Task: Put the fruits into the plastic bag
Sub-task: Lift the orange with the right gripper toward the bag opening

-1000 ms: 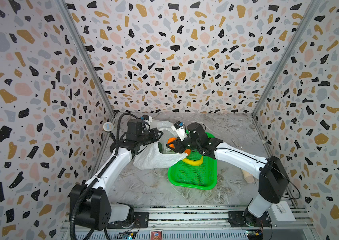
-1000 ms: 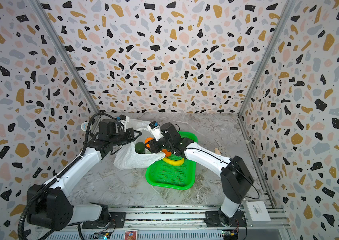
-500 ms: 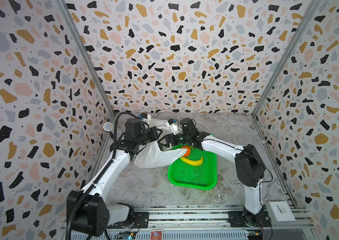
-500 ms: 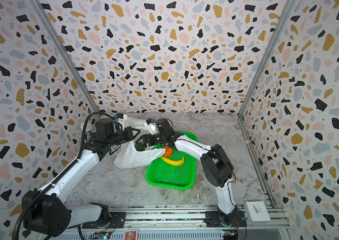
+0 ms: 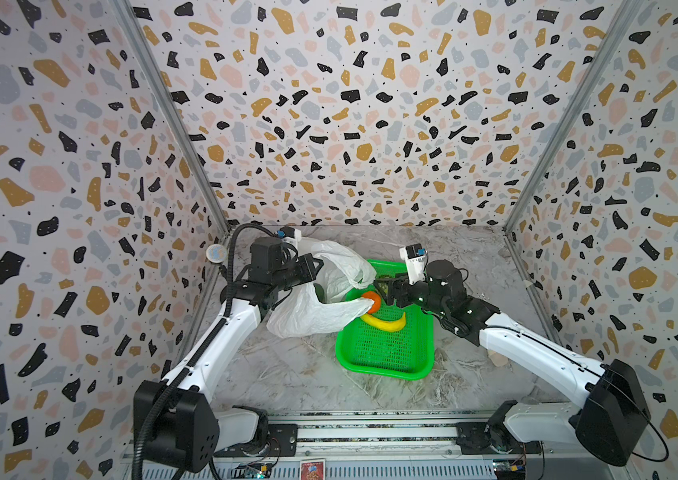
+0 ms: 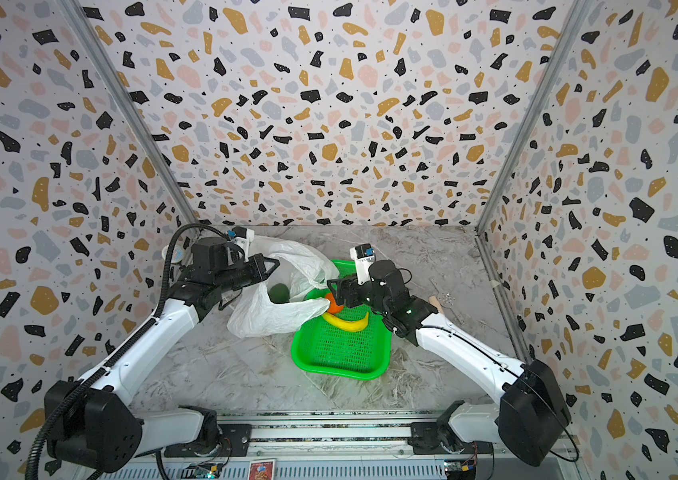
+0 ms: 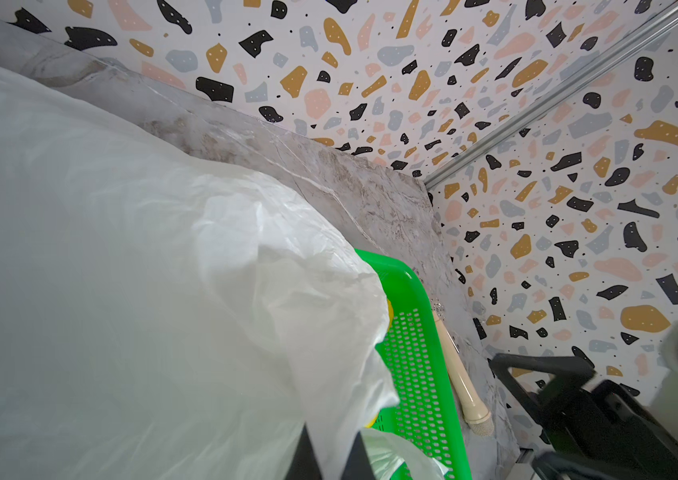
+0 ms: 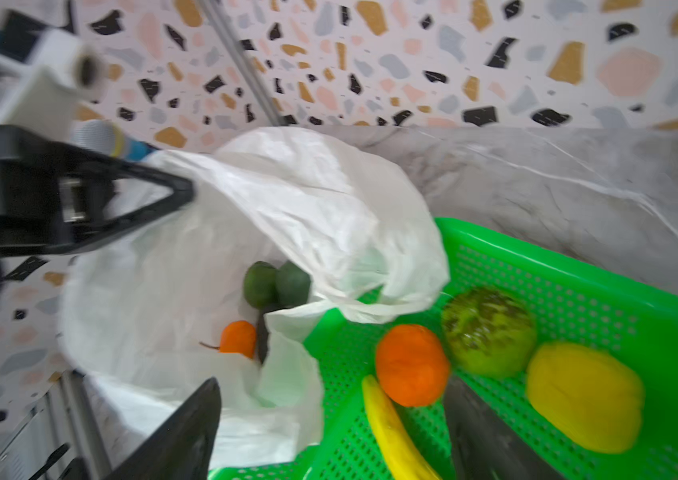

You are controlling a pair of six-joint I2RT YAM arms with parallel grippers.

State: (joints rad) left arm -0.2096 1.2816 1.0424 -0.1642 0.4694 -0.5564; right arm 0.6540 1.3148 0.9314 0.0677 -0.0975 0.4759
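Looking down in both top views, the left gripper (image 5: 315,266) is pinched tight on the rim of the plastic bag (image 5: 312,313), beside the green tray (image 5: 387,361). The right gripper (image 6: 335,291) hovers over the tray, spread wide and empty. From the left wrist, the bag fills most of the view. From the right wrist, 2 avocados (image 8: 277,284) and 1 orange (image 8: 239,338) lie inside the bag. In the tray are a second orange (image 8: 410,365), banana (image 8: 395,432), bumpy green fruit (image 8: 489,330) and yellow fruit (image 8: 584,397).

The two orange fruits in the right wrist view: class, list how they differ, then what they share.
The bagged orange fruit lies inside the plastic bag; the tray orange fruit lies in the green tray. The bagged one is partly hidden by a bag fold; the tray one shows almost whole. Both are round and orange.
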